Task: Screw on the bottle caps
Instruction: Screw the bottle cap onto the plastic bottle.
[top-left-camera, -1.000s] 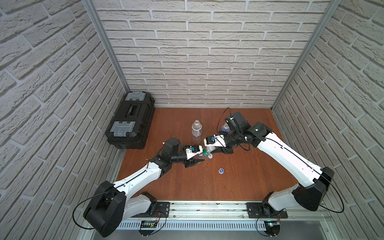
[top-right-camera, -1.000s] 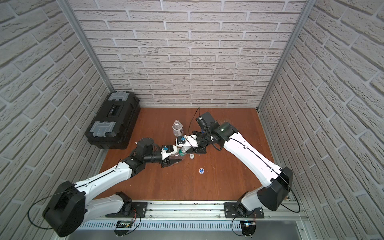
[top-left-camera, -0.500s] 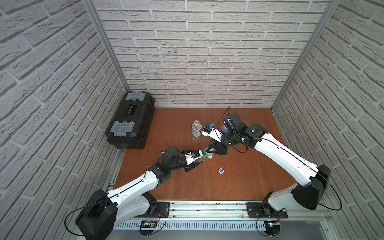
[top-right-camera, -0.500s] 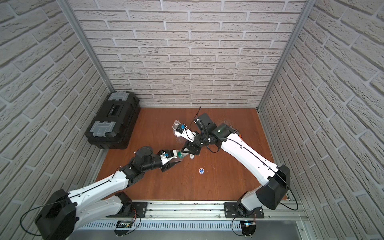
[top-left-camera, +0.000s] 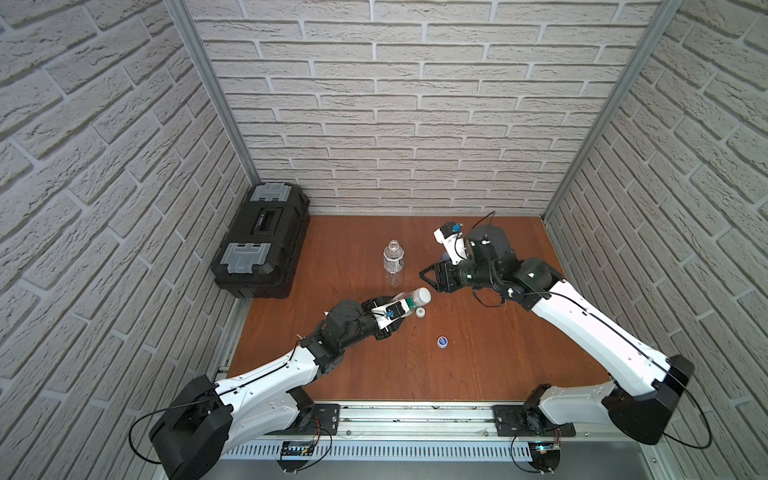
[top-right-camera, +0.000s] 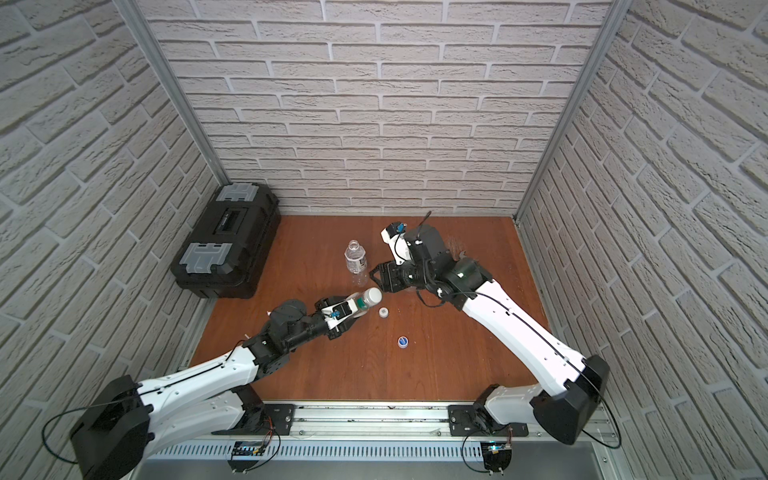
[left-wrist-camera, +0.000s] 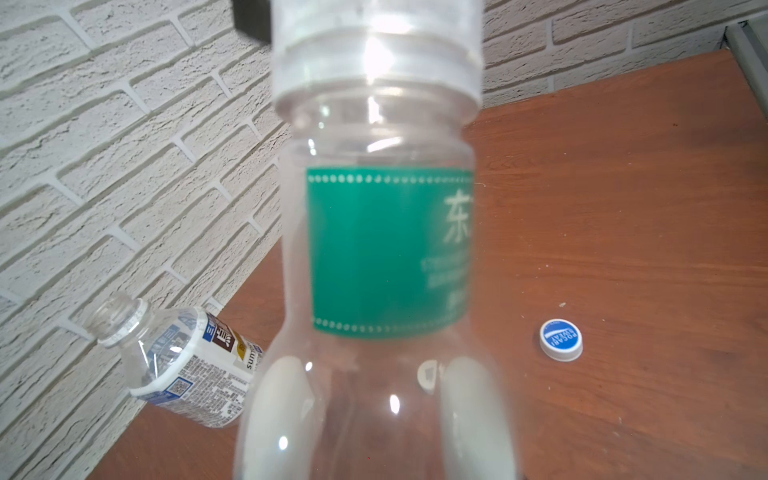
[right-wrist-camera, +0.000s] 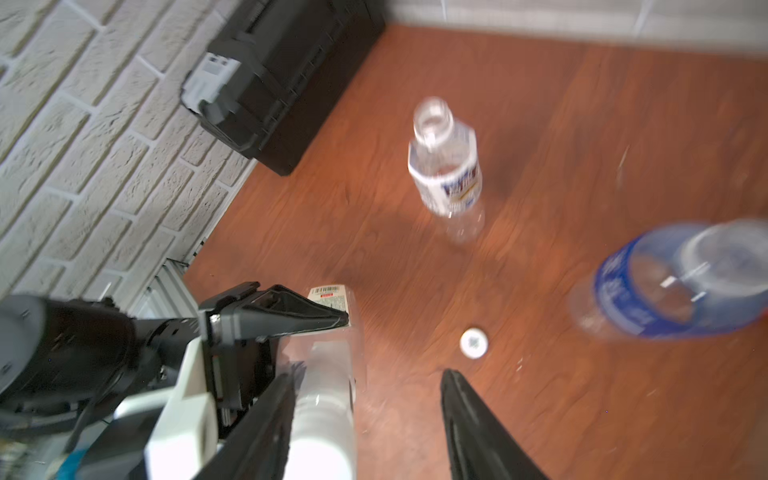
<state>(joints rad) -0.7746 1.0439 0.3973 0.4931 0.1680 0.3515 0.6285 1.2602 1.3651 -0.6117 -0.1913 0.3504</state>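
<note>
My left gripper (top-left-camera: 388, 312) is shut on the squarish bottle (top-left-camera: 406, 303) with the green neck band (left-wrist-camera: 390, 249), holding it tilted above the table. The wide white cap (top-left-camera: 423, 295) sits on its neck (left-wrist-camera: 374, 50). My right gripper (top-left-camera: 432, 279) stands open just behind that cap; in the right wrist view the cap (right-wrist-camera: 322, 415) lies beside one finger with a wide gap to the other. The small white cap (top-left-camera: 421, 313) and the blue cap (top-left-camera: 443, 341) lie on the table. The white-labelled bottle (top-left-camera: 393, 259) stands uncapped. The blue-labelled bottle (right-wrist-camera: 673, 282) shows in the right wrist view.
A black toolbox (top-left-camera: 262, 245) sits at the back left against the wall. Brick walls close in the wooden table (top-left-camera: 478, 365) on three sides. The blue-labelled bottle is hidden by my right arm in both top views.
My right gripper has opened off the wide white cap and moved up and toward the back wall. The cap stays on the bottle in my left gripper.
</note>
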